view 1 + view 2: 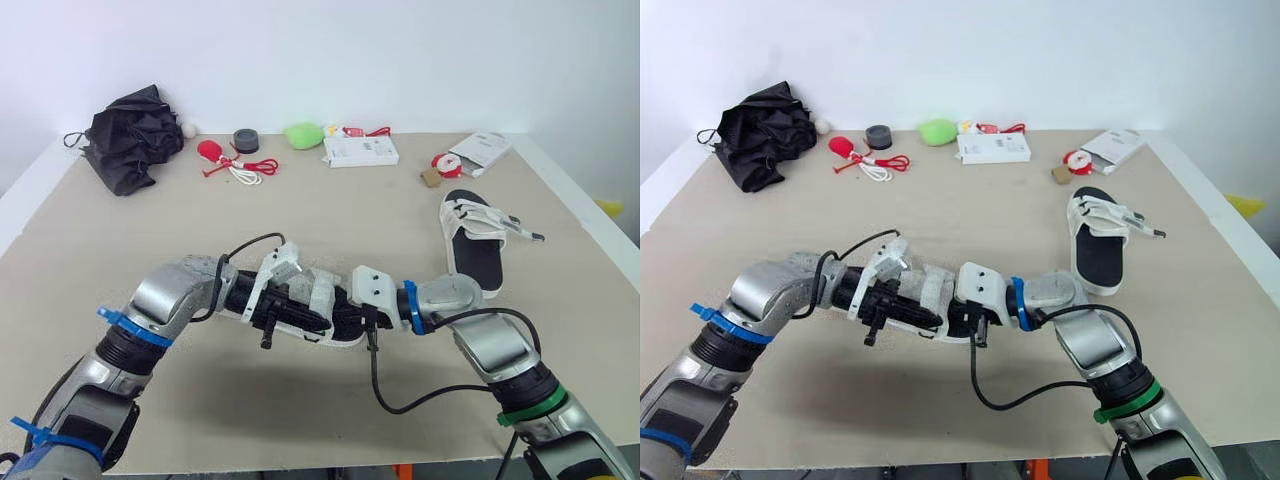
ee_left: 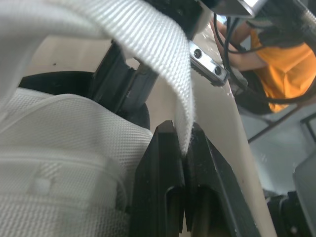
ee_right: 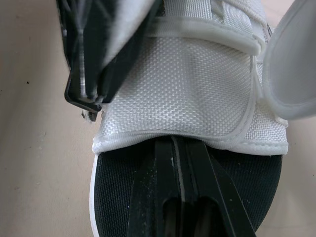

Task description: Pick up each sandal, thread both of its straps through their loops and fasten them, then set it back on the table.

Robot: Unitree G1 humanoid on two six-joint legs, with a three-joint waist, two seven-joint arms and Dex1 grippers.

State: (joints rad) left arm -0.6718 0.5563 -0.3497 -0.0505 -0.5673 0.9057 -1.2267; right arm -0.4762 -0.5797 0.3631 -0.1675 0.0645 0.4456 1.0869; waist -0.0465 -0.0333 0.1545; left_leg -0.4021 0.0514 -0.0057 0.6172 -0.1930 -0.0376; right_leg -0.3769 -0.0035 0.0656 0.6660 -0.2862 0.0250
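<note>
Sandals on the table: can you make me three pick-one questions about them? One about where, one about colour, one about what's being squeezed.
1. Where is the sandal nobody holds?
A. by the black bundle
B. at the right of the table
C. on the white box

2. What colour is the top of the held sandal?
A. red
B. green
C. white

3. What are the left jaws doing?
A. pinching a strap
B. standing wide open
C. holding the red cord

Answers:
1 B: it lies flat near the table's right edge.
2 C: the right wrist view shows white woven fabric over a black sole.
3 A: the left wrist view shows the jaws shut on the strap.
</note>
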